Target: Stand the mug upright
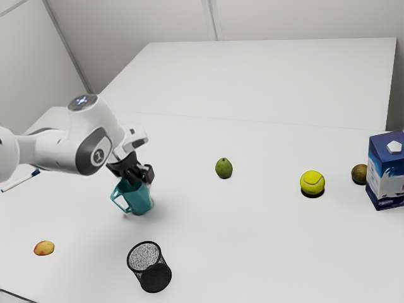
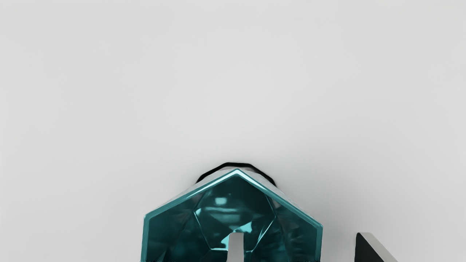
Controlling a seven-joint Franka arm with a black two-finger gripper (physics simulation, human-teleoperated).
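At the mug (image 1: 137, 201), the gripper (image 1: 140, 179) straddles its rim (image 2: 320, 236), spread wide.

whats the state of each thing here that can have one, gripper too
gripper: open, one finger inside the mug, the other outside
mug: mouth up, looks upright on its base
mesh cup: upright, mouth up
carton: upright, white cap on
marker: lying on its side

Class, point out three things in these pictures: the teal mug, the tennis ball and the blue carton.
Teal mug (image 1: 139, 201): exterior view, outer wall.
Tennis ball (image 1: 312, 182): exterior view, middle.
Blue carton (image 1: 389, 182): exterior view, printed side.
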